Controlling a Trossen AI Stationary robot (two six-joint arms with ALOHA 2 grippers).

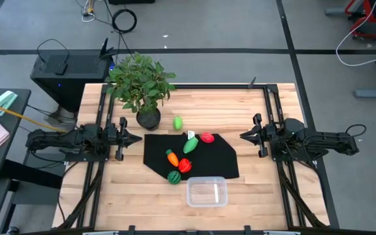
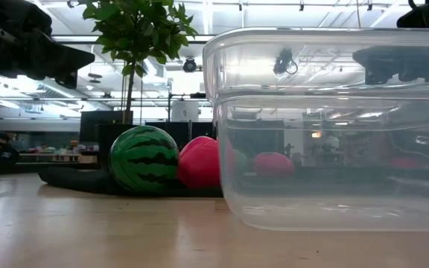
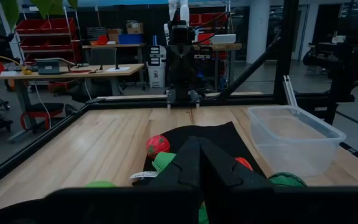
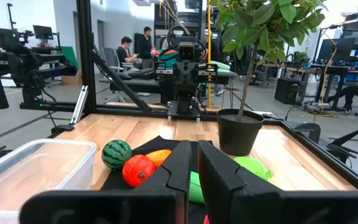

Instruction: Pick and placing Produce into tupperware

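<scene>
No toy produce (image 1: 183,156) was placed in the clear rectangular plastic tupperware (image 1: 207,192) — both grippers (image 1: 134,138) (image 1: 243,136) were parked, fingers together.

From my station I saw a grey floor (image 1: 240,26) crossed by dark lines; cables (image 1: 124,19) lay loose on it; red storage bins (image 3: 39,31) lined a far shelf; people sat at desks (image 4: 129,53) under bright ceiling lights (image 2: 199,11).

bright, even overhead light; soft shadows
</scene>
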